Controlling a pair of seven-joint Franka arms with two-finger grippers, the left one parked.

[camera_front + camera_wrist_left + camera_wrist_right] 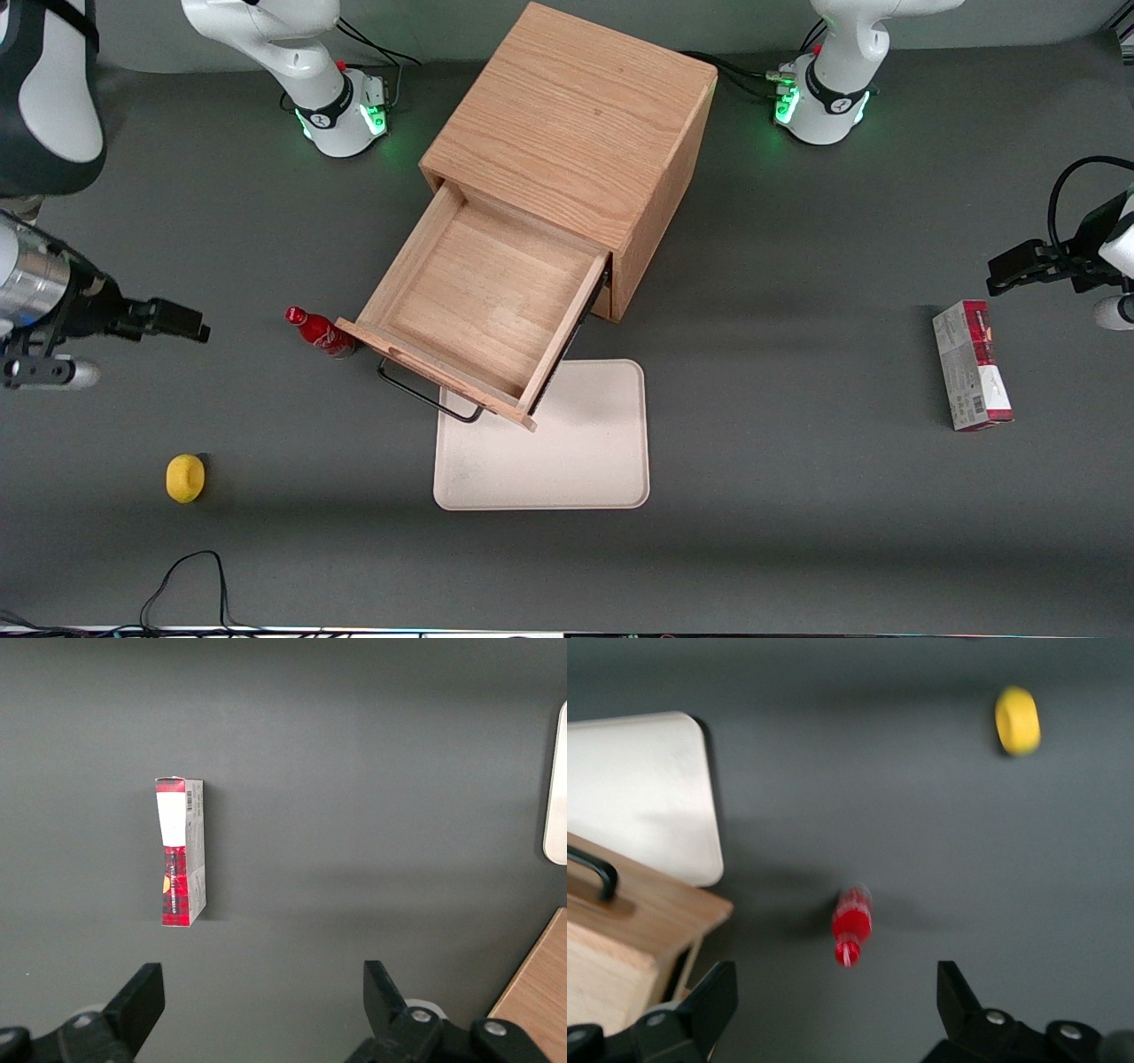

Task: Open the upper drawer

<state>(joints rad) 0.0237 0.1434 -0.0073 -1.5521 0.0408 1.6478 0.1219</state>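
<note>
Your upper drawer [483, 306] already stands pulled far out of the cabinet [576, 133], overhanging the tray [567, 461], and it is empty. Your gripper [182, 321], fingers spread and holding nothing, hangs toward the working arm's end, well apart from the handle [425, 394]. I'd judge any sweep back toward the drawer risks toppling the small red bottle [319, 331] standing beside its front corner.

Lower drawer hidden beneath upper drawer [483, 306]; gripper [190, 322] arm cut off at edge.
</note>
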